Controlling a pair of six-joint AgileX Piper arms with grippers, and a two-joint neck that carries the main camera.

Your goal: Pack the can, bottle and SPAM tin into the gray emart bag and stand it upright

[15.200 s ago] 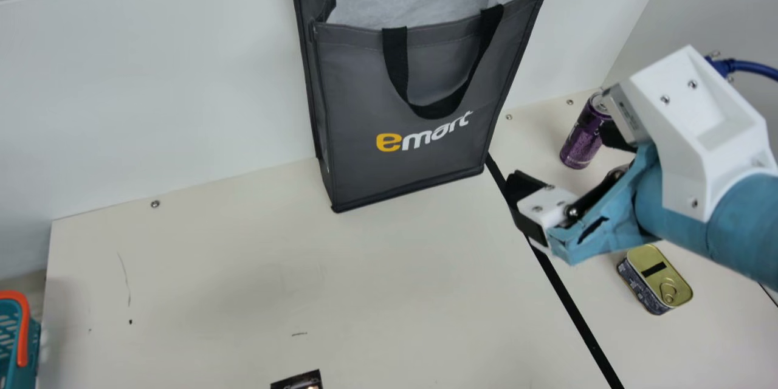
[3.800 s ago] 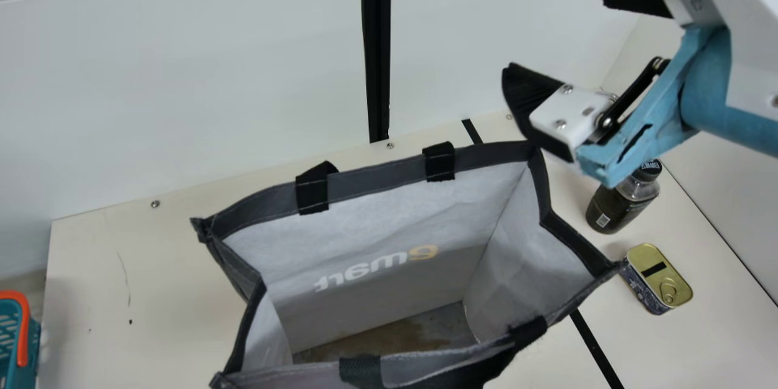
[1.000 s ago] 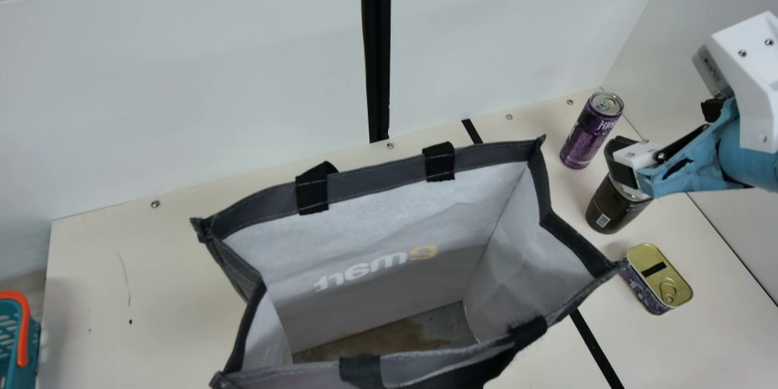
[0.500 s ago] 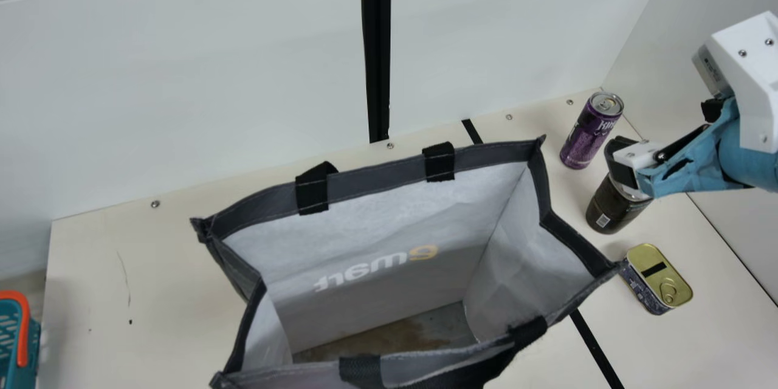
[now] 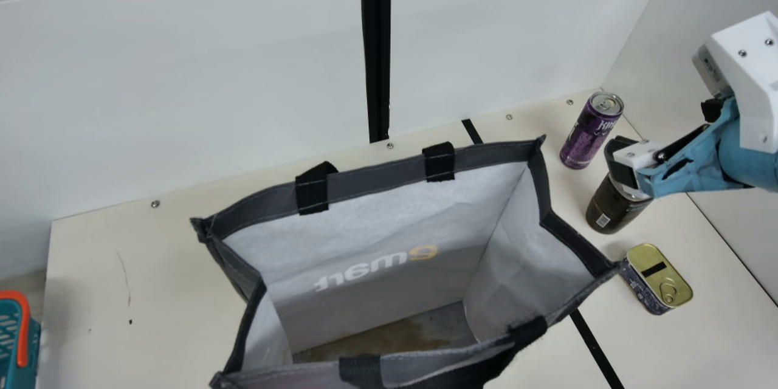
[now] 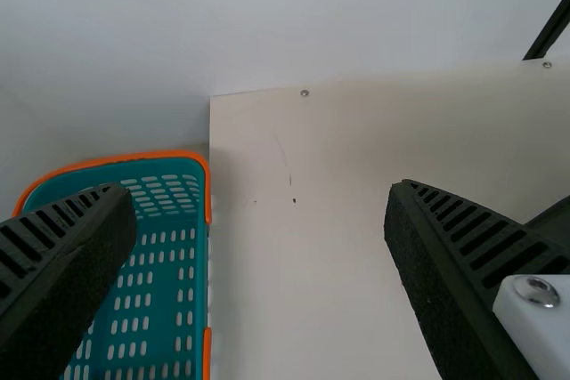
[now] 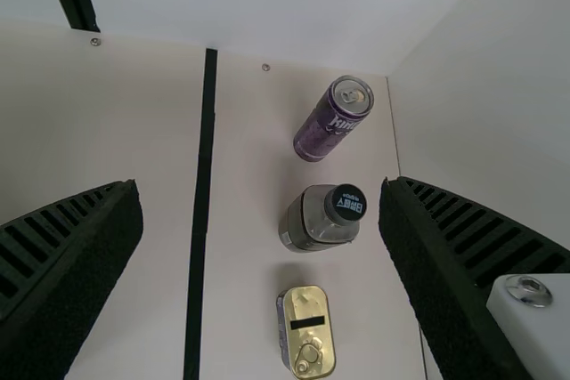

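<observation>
Right wrist view: bottle (image 7: 312, 220) (upright) beyond parted fingers (image 7: 436, 264).

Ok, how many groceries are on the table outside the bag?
3: purple can near the back wall, bottle in the middle, tin in front. The bag may hide others.

bag (image 5: 377, 181) partly below main view's bottom edge

Tall cylindrical metal can (image 5: 588, 137): purple, white lettering, silver top. Squat clear-shouldered bottle (image 7: 307, 220): dark wrap, black cap (image 7: 346, 203) with white print. Rounded rectangular metal SPAM tin (image 5: 660, 275): gold lid, black bar; dark patterned side. Boxy fabric emart bag (image 5: 377, 182): dark gray, black straps (image 5: 439, 161), whitish lining (image 5: 516, 243). Slotted plastic basket (image 6: 169, 264): teal, orange rim. Flat table (image 5: 152, 273): cream, black stripe (image 5: 592, 343).
</observation>
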